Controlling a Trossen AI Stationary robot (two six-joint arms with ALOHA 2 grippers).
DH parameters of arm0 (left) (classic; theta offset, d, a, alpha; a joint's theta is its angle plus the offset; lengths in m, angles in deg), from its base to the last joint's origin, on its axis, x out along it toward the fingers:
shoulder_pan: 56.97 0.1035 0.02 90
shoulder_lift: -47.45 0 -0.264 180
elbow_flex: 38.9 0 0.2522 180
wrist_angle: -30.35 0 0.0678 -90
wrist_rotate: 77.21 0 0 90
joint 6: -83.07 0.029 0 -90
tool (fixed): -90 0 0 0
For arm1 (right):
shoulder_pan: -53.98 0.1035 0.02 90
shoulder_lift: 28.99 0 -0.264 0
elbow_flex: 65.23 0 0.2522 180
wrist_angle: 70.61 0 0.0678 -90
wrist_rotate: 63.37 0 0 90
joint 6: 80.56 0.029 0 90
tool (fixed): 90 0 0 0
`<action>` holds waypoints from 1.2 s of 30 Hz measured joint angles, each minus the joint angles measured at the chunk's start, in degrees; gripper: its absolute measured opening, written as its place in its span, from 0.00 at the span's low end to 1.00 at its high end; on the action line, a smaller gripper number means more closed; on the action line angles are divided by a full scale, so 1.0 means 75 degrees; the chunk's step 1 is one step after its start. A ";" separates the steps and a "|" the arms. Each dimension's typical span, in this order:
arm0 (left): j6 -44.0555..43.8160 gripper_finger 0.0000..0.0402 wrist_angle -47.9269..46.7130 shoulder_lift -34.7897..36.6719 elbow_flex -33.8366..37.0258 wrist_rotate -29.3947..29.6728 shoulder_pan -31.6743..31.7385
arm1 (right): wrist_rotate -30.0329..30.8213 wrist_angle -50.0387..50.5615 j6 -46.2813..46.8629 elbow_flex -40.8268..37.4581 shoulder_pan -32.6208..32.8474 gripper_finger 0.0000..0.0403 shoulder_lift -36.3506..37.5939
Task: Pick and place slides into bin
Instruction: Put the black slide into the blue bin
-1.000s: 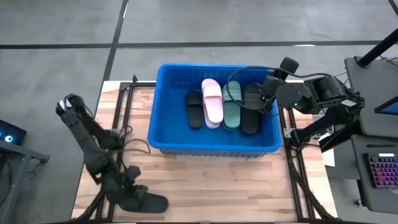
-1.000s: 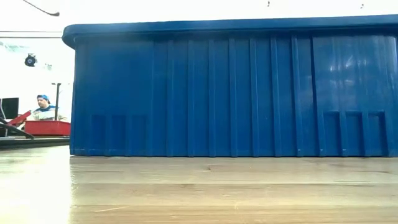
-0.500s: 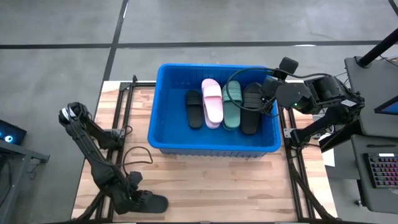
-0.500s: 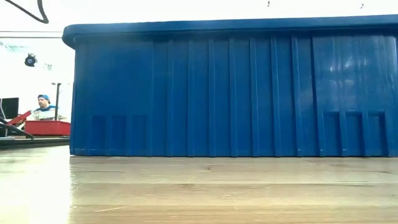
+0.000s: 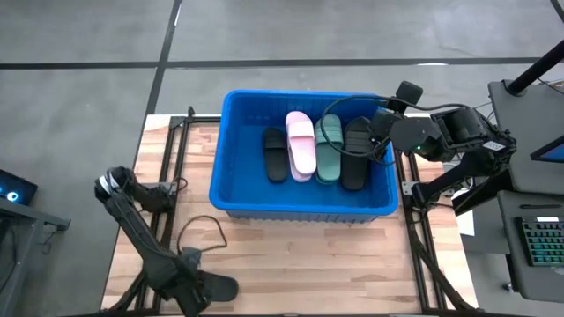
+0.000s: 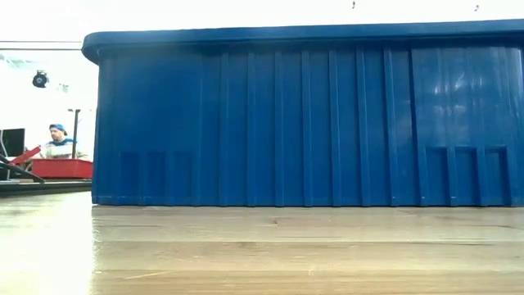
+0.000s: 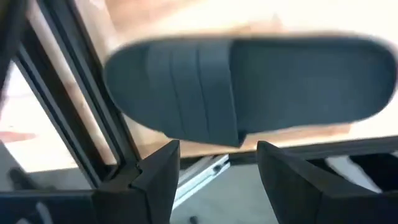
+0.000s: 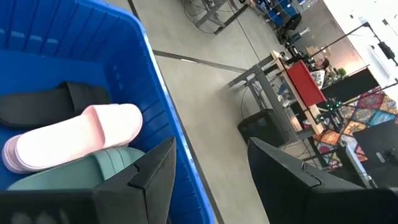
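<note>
Left gripper [image 7: 217, 171]: two dark matte fingers about half open, nothing between them, poised just short of one black rubber slide sandal [image 7: 249, 84], whose ribbed wide strap and smooth rounded sole fill the left wrist view. In the high view the same black slide [image 5: 214, 286] lies at the near left corner of the pale plank-topped wooden table [image 5: 335, 264], well apart from the bin, with the left gripper [image 5: 187, 283] low beside it; whether the fingers touch the rubber cannot be told from these views. Step in hand, by judgement: approach to grasp the last loose slide seen on the table. The next move likely calls for closing on the strap or sole edge, lifting clear, and carrying across to the bin. Large rectangular bright blue plastic bin [image 5: 231, 123]: glossy ribbed walls, mid-table, holding side by side a black slide [image 5: 275, 155], a light pink slide [image 5: 301, 145], a dark green slide [image 5: 329, 150] and another black slide [image 5: 355, 154]. Right gripper [image 8: 208, 177]: fingers parted, empty, waiting over the bin's right rim [image 8: 168, 112]. Beyond the table, a person [image 6: 59, 143] sits far off by a red tray [image 6: 61, 168].
</note>
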 joint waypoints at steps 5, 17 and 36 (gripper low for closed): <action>0.0129 0.49 0.0051 -0.0738 -0.0596 -0.0134 0.0113 | 0.0000 0.0002 -0.0002 -0.0015 0.0001 0.48 0.0000; -0.0100 0.49 -0.0667 -0.1840 -0.0943 -0.1153 0.0461 | 0.0000 0.0000 -0.0015 -0.0015 -0.0001 0.48 0.0000; 0.0292 0.49 -0.1149 -0.1866 -0.0458 -0.1141 0.0778 | 0.0000 -0.0001 -0.0471 -0.0015 0.0001 0.48 0.0000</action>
